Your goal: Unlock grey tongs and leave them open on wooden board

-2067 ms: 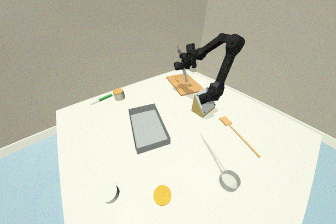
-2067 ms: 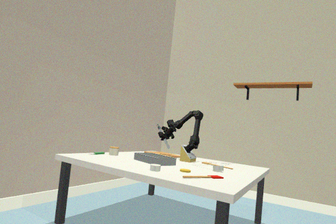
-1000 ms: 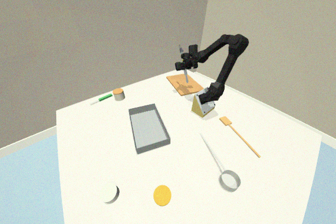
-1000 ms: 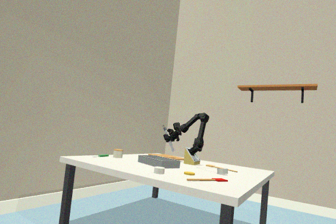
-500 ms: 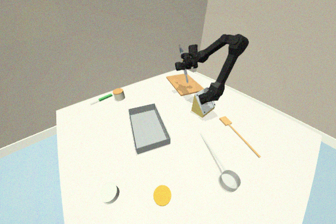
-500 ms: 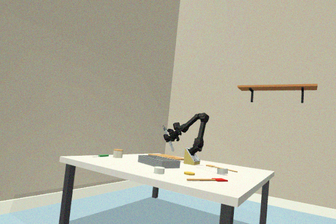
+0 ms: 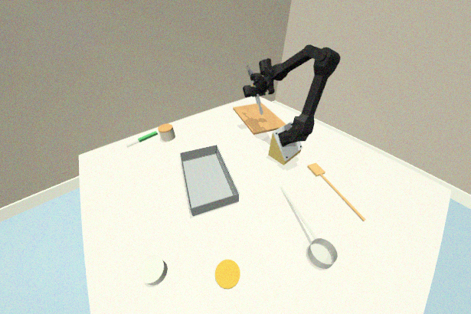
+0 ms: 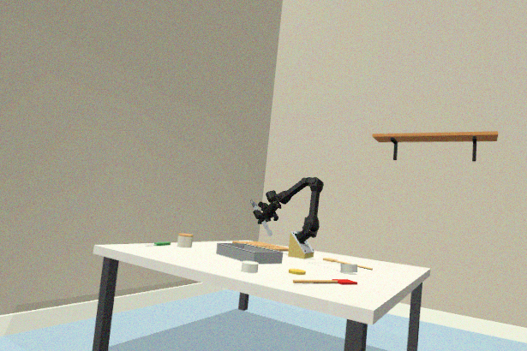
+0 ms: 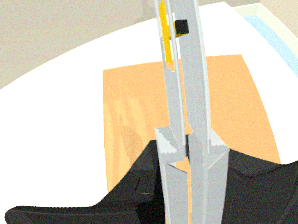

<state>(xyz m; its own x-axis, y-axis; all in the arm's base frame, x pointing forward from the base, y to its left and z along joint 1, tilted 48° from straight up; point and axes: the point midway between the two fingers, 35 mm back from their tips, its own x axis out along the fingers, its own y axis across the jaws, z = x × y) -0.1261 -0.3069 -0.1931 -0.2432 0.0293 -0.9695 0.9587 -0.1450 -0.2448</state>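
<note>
My gripper [image 7: 256, 90] [image 8: 260, 218] [image 9: 171, 144] is shut on the grey tongs [image 7: 260, 106] [image 8: 268, 229] [image 9: 198, 90], around their middle. It holds them in the air, steeply tilted, with the lower end above the wooden board [image 7: 274, 123] [image 8: 278, 247] [image 9: 237, 100]. In the wrist view the two arms lie close together with a narrow gap; a yellow strip [image 9: 165, 37] and a small black block [image 9: 182, 27] show toward their upper end. Whether the lock is released cannot be told. The roasting tin [image 7: 215, 205] [image 8: 260, 256] holds nothing visible.
A jar with an orange lid [image 7: 166, 132] [image 8: 185, 240] and a green-handled tool [image 7: 148, 136] are left of the board. A wooden spatula [image 7: 341, 196], a sieve-like pan [image 7: 312, 260], a yellow disc [image 7: 227, 274] [image 8: 296, 271], a white round container [image 7: 152, 270] and a red-headed spatula [image 8: 345, 282] lie nearer the front.
</note>
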